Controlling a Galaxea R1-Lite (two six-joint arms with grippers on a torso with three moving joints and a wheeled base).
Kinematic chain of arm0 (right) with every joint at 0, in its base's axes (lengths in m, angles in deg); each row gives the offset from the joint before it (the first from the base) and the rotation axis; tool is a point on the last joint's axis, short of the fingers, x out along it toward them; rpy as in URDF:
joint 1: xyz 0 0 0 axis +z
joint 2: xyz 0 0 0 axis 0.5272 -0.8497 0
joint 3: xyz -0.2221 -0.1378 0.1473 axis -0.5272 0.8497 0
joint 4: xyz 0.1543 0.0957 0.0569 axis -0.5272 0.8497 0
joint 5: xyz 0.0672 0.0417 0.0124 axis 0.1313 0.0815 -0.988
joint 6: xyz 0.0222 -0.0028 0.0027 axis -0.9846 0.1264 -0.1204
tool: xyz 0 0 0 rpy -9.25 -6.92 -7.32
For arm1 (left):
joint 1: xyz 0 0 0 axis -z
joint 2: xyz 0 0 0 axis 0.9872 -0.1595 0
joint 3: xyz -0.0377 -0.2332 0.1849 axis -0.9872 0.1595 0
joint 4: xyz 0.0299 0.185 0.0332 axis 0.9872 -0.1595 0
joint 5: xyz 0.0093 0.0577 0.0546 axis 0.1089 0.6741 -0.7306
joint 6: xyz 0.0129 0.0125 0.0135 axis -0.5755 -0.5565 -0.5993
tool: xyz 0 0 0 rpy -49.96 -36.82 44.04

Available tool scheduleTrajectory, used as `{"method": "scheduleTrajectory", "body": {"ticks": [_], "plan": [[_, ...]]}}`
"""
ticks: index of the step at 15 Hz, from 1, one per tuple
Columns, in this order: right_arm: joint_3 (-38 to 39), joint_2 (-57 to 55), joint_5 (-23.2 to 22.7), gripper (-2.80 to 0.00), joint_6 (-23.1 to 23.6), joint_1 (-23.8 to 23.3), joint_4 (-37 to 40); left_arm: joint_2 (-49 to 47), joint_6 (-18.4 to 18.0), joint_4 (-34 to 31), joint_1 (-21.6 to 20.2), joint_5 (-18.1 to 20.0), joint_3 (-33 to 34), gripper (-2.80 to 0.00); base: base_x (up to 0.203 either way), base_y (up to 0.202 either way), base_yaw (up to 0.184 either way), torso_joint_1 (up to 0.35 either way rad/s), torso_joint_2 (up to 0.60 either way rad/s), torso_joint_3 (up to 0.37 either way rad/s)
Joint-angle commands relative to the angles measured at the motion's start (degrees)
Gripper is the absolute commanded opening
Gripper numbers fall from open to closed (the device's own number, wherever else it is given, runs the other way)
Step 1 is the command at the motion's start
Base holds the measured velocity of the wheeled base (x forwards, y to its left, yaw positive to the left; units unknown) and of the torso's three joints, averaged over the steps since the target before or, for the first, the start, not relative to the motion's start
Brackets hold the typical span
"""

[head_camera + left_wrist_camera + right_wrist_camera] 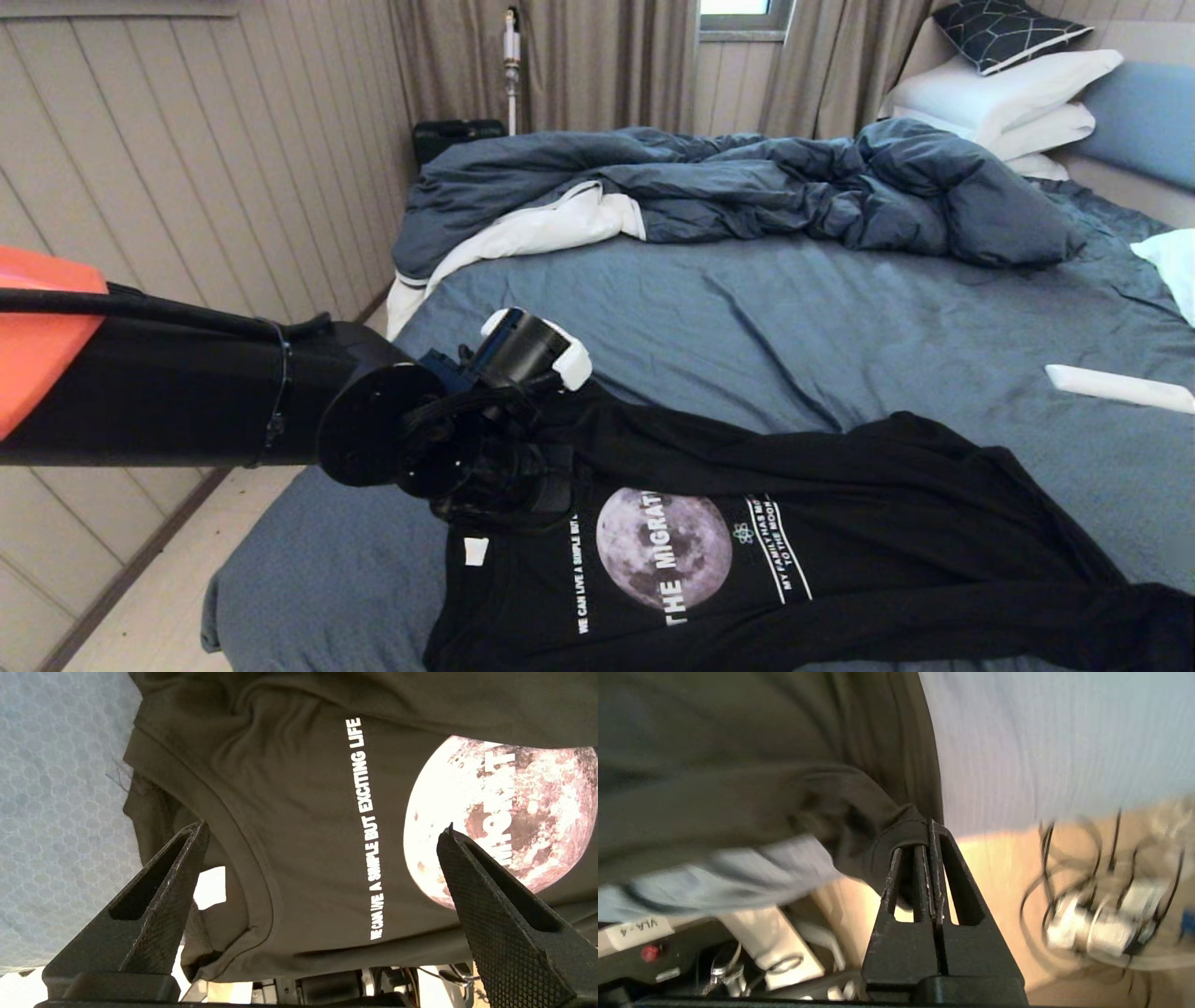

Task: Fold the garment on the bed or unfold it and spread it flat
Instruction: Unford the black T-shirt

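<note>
Garment point(840, 523) lies rumpled on near edge of bed point(766, 317), print up, one side bunched. Right gripper point(930, 833) clamped on a fabric fold, probably hem or sleeve. Left gripper point(322, 840) spread wide above collar, empty. Sides being folded in; folding remains.

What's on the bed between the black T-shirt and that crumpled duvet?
Head view: bare slate-blue sheet and, at the right, a white stick-like object between the T-shirt and the duvet.
</note>
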Motion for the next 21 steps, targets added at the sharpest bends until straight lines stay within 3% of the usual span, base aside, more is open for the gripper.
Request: {"method": "scheduleTrajectory", "body": {"ticks": [1,4,7,8,12,21], "plan": [[2.85,-0.61,0.01,-2.8,0.47,-2.68,-0.08,-0.4,0.16,-0.03,0.0,-0.09,-0.1,0.0,0.0,0.0,0.0,0.0,0.0,0.0],[6.42,-3.26,0.03,-2.8,0.57,-3.03,-1.56,-0.75,0.16,-0.03,0.0,-0.08,-0.22,0.0,0.0,0.0,0.0,0.0,0.0,0.0],[10.56,-6.97,0.62,-2.8,0.43,-3.25,-8.67,-1.28,0.16,0.06,0.0,0.0,-0.48,0.0,0.0,0.0,0.0,0.0,0.0,0.0],[11.48,-7.26,1.28,0.0,0.52,-3.21,-10.41,-1.37,0.16,0.06,0.0,0.0,-0.48,0.0,0.0,0.0,0.0,0.0,0.0,0.0],[11.55,-5.9,1.15,0.0,0.76,-2.58,-9.46,-1.81,0.16,0.06,0.0,0.0,-0.74,0.0,0.0,0.0,0.0,0.0,0.0,0.0],[8.37,2.73,-2.96,0.0,1.25,-1.82,3.04,-2.07,0.25,0.06,0.0,0.09,-0.39,0.0,0.0,0.0,0.0,0.0,0.0,0.0]]}}
